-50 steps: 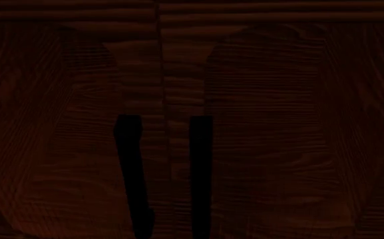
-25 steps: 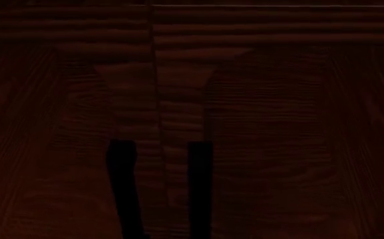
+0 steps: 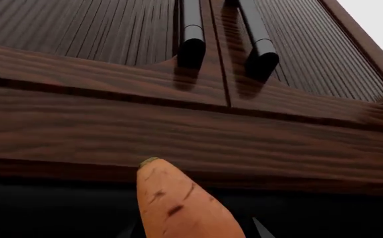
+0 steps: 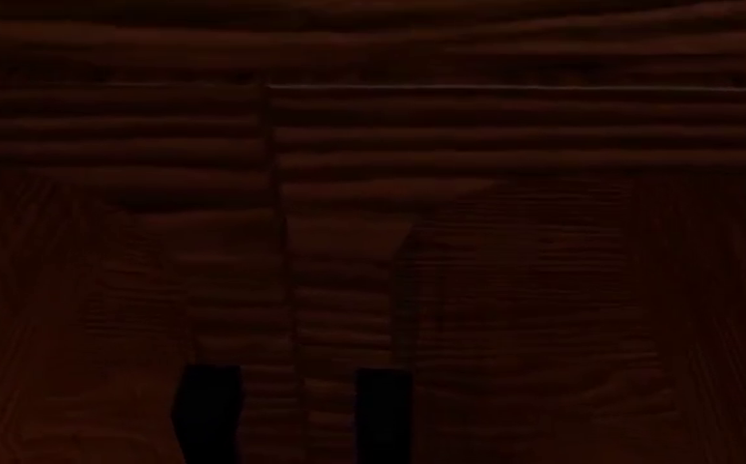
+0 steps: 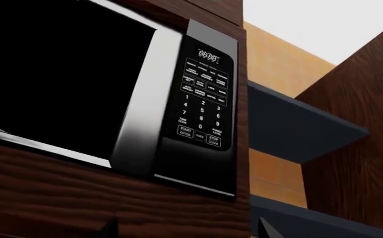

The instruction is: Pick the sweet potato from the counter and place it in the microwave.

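Note:
My left gripper is shut on the sweet potato, an orange-brown tuber whose tapered tip points toward the wood cabinet doors. The left wrist view shows only slivers of the fingertips on either side of it. The microwave fills the right wrist view, with a dark window, a steel frame and a black keypad. It is set into dark wood. My right gripper is open below it with nothing between its tips. The counter is out of view. The head view shows no gripper.
Two black bar handles run along the seam of the upper cabinet doors. The head view is filled by dim wood doors with handles low in the frame. Blue-grey shelves and a wood side panel stand beside the microwave.
In the head view the cabinet handles and door mouldings have slid downward in the frame, so the view has risen along the doors.

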`<state>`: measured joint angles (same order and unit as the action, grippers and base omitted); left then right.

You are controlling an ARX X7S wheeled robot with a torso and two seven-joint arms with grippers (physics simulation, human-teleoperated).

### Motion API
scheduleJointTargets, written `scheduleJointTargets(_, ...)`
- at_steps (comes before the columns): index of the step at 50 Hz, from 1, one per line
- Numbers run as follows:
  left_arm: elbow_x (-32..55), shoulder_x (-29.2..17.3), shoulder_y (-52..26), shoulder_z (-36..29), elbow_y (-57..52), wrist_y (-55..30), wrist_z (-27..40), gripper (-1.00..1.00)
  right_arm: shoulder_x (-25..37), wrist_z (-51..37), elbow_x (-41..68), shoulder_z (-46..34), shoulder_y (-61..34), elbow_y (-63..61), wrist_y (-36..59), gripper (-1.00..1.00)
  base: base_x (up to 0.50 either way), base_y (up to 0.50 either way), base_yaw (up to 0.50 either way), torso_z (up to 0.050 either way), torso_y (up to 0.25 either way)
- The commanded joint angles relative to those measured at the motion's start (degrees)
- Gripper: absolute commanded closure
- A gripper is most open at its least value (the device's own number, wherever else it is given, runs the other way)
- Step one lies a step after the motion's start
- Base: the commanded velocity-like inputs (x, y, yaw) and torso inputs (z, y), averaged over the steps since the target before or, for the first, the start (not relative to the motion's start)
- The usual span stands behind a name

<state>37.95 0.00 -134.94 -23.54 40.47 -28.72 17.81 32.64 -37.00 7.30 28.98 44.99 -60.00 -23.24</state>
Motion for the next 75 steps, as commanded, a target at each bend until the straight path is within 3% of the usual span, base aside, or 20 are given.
scheduleJointTargets(1, 1.06, 0.0, -0.05, 0.45, -0.03, 0.2, 0.85, 1.0, -1.64, 1.51, -0.26, 0.01, 0.0, 0.0, -0.57, -1.0, 0.23, 0.0, 0.0, 0.0, 0.0)
scheduleJointTargets(22, 0.85, 0.0, -0.05, 0.55, 1.0, 0.13, 0.34, 1.0, 1.11, -0.27, 0.57, 0.39, 0.0, 0.0, 0.11, -1.0, 0.1, 0.0, 0.0, 0.0, 0.001)
scheduleJointTargets(33, -2.87, 0.0, -0.05, 3.71, -1.04, -9.03, -0.33, 1.0, 4.2, -2.29, 1.17, 0.27, 0.0, 0.0, 1.1, -1.0, 0.0, 0.0, 0.0, 0.0, 0.0)
scheduleJointTargets(51, -0.33, 0.0, -0.05, 2.16, 2.11, -16.76, -0.9, 1.0, 0.17, 0.73, 0.08, -0.61, 0.0, 0.0, -0.16, -1.0, 0.0, 0.0, 0.0, 0.0, 0.0)
scheduleJointTargets(75, 6.84, -0.01, -0.05, 6.83, 6.47, -25.32, 6.79, 1.0, 0.76, 0.6, 0.66, 0.03, 0.0, 0.0, 0.02, -1.0, 0.0, 0.0, 0.0, 0.0, 0.0)
